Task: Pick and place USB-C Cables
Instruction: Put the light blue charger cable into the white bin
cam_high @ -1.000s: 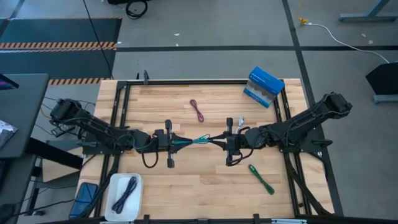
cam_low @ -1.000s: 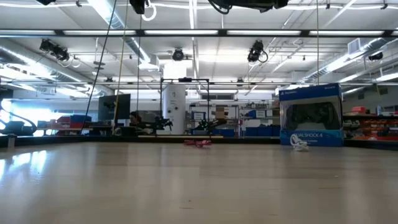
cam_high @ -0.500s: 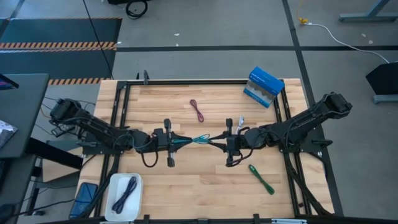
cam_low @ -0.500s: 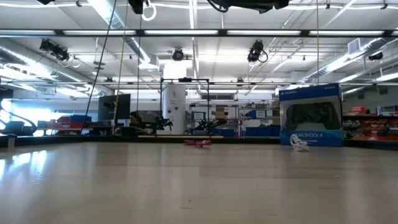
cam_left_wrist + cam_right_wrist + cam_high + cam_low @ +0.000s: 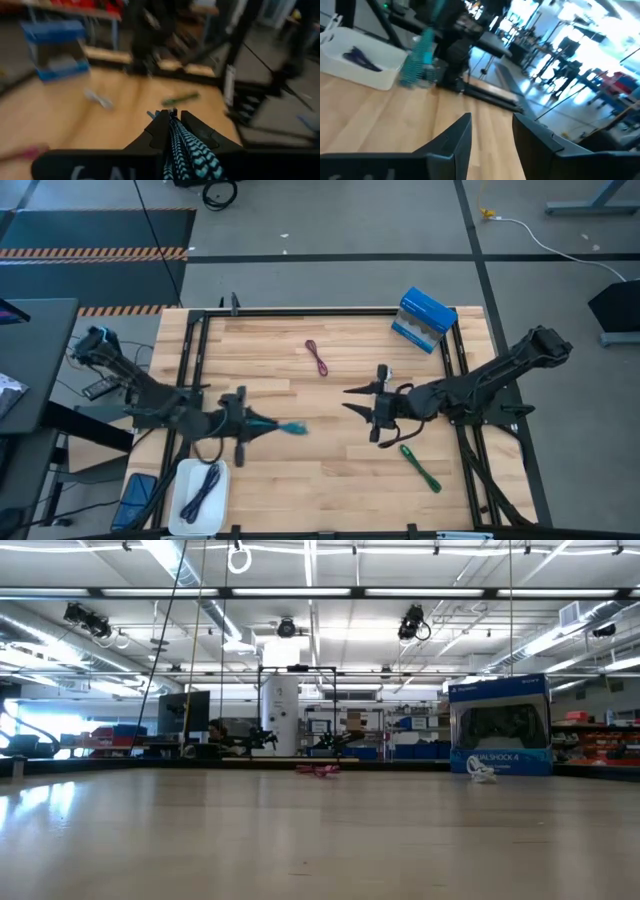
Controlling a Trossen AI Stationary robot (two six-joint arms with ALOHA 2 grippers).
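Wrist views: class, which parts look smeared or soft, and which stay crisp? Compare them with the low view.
Left wrist view: the teal cable in the left gripper is crisp, while the blue-and-white box and table behind streak. Right wrist view: the open right gripper is sharp, the teal cable and white tray smeared. Low view: steady, with glare on the tabletop.

Wooden table [image 5: 300, 470] carries maroon cable [image 5: 318, 357], green cable [image 5: 420, 468], box [image 5: 425, 319], tray [image 5: 184, 505].

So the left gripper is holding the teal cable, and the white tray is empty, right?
Not quite. The left gripper does hold the teal cable, but the white tray is not empty: the high view shows a dark purple cable lying in it.
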